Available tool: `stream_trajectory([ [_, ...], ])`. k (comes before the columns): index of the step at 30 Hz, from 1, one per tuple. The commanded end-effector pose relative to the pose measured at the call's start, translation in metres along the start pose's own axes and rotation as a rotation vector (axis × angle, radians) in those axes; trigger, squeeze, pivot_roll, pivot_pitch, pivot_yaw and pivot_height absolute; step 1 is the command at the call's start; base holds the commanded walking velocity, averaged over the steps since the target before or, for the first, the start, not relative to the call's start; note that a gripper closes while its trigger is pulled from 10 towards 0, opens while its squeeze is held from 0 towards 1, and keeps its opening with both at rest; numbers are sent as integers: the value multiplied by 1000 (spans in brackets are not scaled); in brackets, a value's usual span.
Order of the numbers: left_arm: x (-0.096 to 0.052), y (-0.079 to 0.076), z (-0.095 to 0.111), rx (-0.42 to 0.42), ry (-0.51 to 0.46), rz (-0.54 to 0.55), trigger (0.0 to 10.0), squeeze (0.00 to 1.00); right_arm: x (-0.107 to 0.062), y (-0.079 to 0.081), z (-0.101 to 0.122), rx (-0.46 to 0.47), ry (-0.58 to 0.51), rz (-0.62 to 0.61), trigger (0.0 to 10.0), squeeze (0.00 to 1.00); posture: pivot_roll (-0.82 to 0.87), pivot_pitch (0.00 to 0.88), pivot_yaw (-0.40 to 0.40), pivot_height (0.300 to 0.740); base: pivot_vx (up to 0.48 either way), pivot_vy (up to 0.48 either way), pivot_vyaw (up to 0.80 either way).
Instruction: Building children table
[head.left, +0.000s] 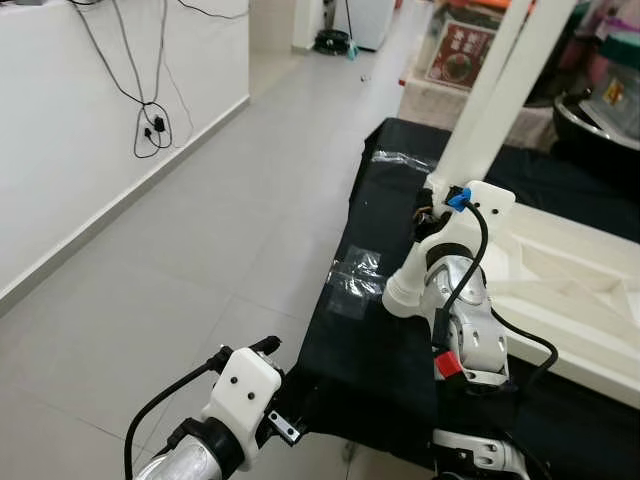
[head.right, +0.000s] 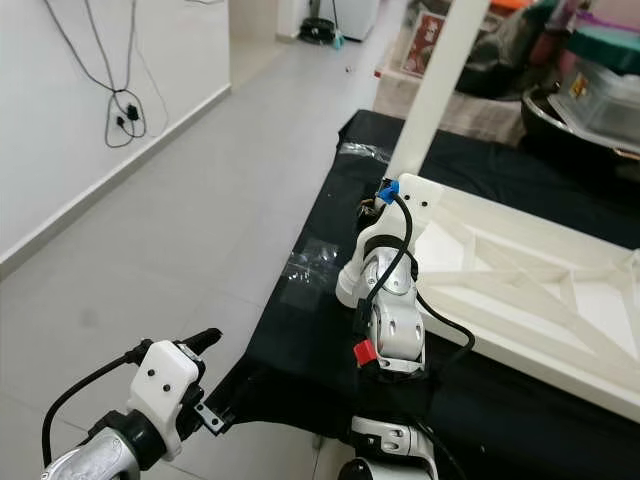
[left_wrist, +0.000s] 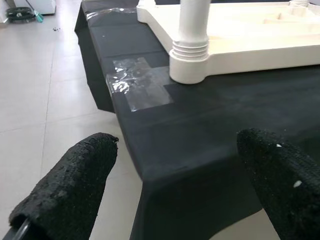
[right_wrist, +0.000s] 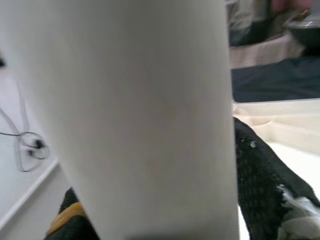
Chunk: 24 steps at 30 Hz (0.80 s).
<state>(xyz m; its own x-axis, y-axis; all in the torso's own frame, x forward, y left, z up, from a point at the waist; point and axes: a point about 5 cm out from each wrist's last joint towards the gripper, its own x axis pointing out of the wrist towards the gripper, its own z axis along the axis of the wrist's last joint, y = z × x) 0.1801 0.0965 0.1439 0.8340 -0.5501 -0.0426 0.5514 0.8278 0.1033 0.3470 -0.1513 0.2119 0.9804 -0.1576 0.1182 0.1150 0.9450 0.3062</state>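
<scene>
A white children's table top (head.right: 520, 270) lies upside down on a black-covered surface (head.left: 380, 340). A white table leg (head.left: 500, 80) stands upright in the socket (left_wrist: 190, 60) at its near left corner. My right gripper (head.left: 437, 205) is shut on the leg's lower part. In the right wrist view the leg (right_wrist: 140, 110) runs between the black fingers (right_wrist: 260, 175). My left gripper (left_wrist: 172, 185) is open and holds nothing. It hangs low by the near left edge of the black surface, pointing toward the socket, well short of it.
Clear tape patches (head.left: 355, 275) are stuck on the black cover near the corner. Grey tiled floor (head.left: 200, 250) stretches to the left up to a white wall with hanging cables (head.left: 150, 125). Boxes (head.left: 460, 55) and a dark bowl (head.left: 590, 120) crowd the far right.
</scene>
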Motion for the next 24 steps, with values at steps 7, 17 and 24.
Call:
stream_trajectory([
  [7, 2, -1, -5, -19, 18, -6, 10000, 0, 29, -9, 41, 66, 2, 562, 10000, 0, 123, 97, -122, 740, 0, 0, 0],
  [17, 5, -1, -4, -11, 13, -2, 10000, 0, -20, 8, 6, 41, 354, 1332, 10000, 0, 130, 106, -127, 740, 0, 0, 0],
  [24, 4, -2, -4, -10, 12, 1, 10000, 0, -1, 26, 0, 34, 320, 1334, 1098, 0, 136, 110, -131, 740, 0, 0, 0],
])
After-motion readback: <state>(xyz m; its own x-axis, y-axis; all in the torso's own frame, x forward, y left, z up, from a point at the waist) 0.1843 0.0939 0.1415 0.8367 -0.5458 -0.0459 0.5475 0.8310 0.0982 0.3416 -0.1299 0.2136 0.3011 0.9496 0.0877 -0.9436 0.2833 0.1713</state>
